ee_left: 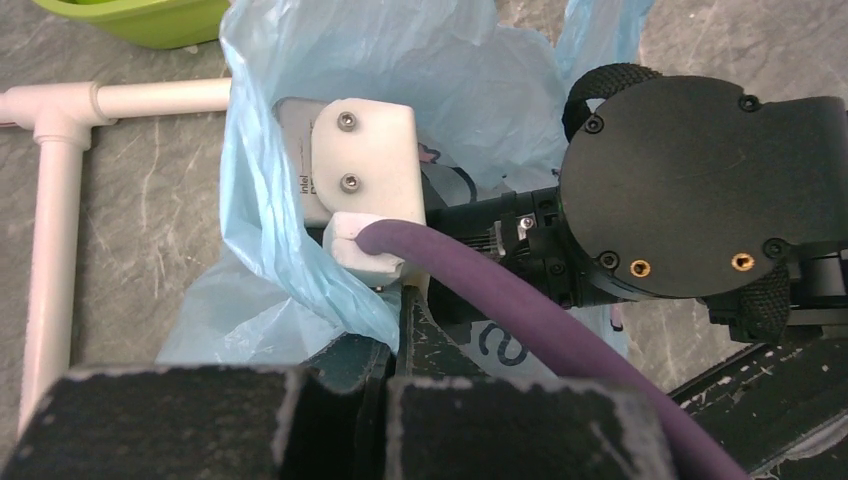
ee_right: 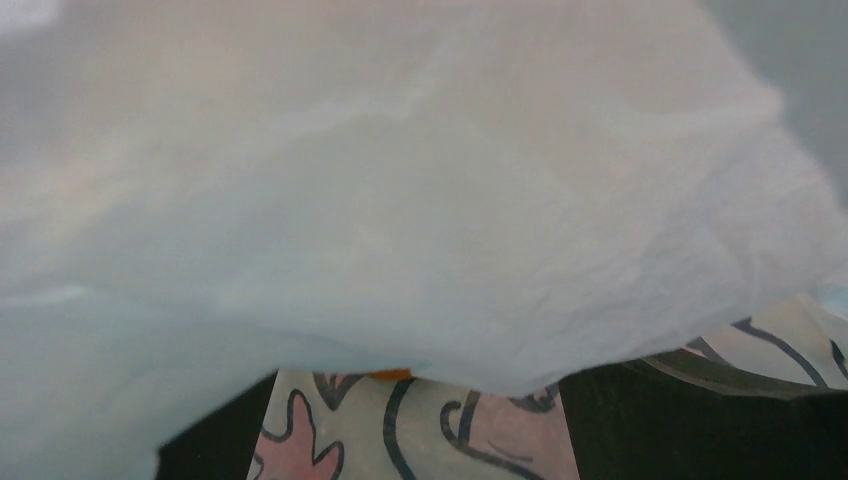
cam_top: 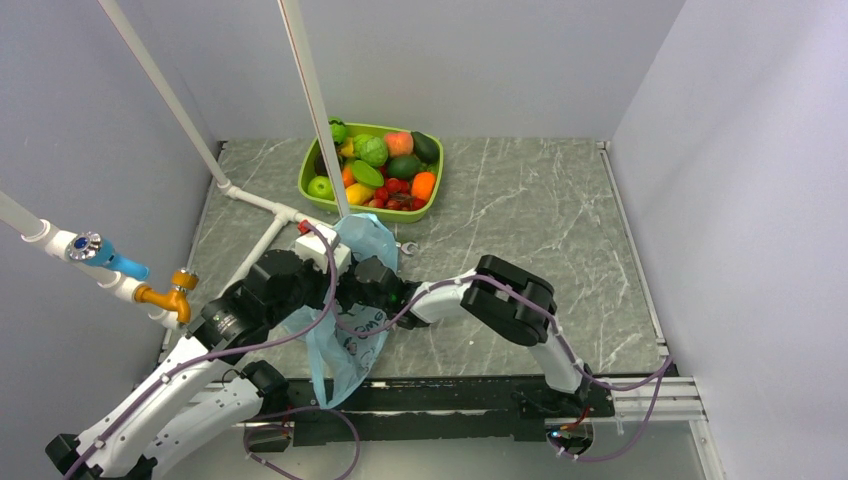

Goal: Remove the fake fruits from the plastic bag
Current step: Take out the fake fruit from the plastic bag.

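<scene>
Film of the plastic bag [cam_top: 345,360] is thin, crinkled, pale blue and see-through. It fills the middle of the top view between the two arms and droops toward the bottom of the frame. Dark drawn outlines and a pink leaf shape show on it low in the right wrist view. The left gripper [ee_left: 388,345] is closed tight, with a fold of the bag pinched between its fingers. The right gripper [ee_right: 420,440] is pushed into the bag, its fingers spread wide with printed film between them, gripping nothing. Glossy fake fruits [cam_top: 398,143] lie in a lime-green tray [cam_top: 392,214] at upper centre.
</scene>
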Tool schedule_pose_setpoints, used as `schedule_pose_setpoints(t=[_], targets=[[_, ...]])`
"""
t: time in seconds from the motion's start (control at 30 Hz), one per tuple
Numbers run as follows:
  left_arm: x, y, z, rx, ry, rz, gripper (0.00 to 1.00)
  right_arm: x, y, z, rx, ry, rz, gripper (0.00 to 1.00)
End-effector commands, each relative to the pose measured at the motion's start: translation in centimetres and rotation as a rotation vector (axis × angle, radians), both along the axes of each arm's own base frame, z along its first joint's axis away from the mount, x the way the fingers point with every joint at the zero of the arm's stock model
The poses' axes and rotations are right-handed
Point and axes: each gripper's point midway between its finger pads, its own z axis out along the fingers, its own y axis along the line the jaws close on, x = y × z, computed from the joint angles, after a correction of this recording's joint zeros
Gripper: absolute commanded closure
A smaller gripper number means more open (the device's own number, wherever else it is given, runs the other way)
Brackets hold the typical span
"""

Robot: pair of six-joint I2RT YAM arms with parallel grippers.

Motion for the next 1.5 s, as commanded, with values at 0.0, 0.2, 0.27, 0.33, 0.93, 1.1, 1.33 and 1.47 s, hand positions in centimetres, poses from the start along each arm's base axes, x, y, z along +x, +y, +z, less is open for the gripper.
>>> schedule_pose_setpoints(t=[0.0, 0.2, 0.27, 0.33, 0.93, 1.1, 1.33, 1.47], targets=[[0.4, -0.7, 1.1, -0.027, -0.031, -0.015, 1.00, -0.1, 2.4, 0.8, 0.042, -0.032, 0.075, 0.01], [0.5, -0.7, 0.9, -0.020, -0.025, -0.012, 1.00, 0.8, 4.2, -1.5, 0.007, -0.020, 0.081, 0.01], [0.5, -0.7, 0.9, -0.022, -0.026, -0.011, 1.00, 0.9, 4.5, -2.4, -0.004, -0.010, 0.084, 0.01], [0.5, -0.7, 0.9, -0.022, -0.026, -0.011, 1.00, 1.2, 4.7, -3.3, -0.021, 0.002, 0.084, 0.05], [0.6, -0.7, 0.5, -0.005, -0.012, -0.007, 1.00, -0.3, 1.5, -8.7, -0.155, 0.106, 0.073, 0.15], [0.6, -0.5, 0.5, -0.004, -0.011, 0.002, 1.00, 0.4, 0.0, -9.1, -0.211, 0.054, 0.016, 0.28], [0.7, -0.4, 0.3, 0.005, -0.005, 0.013, 1.00, 2.1, -2.8, -9.4, -0.285, -0.029, -0.095, 0.41], [0.8, -0.4, 0.3, 0.010, -0.005, 0.013, 1.00, 2.6, -4.2, -7.8, -0.259, -0.058, -0.158, 0.47]])
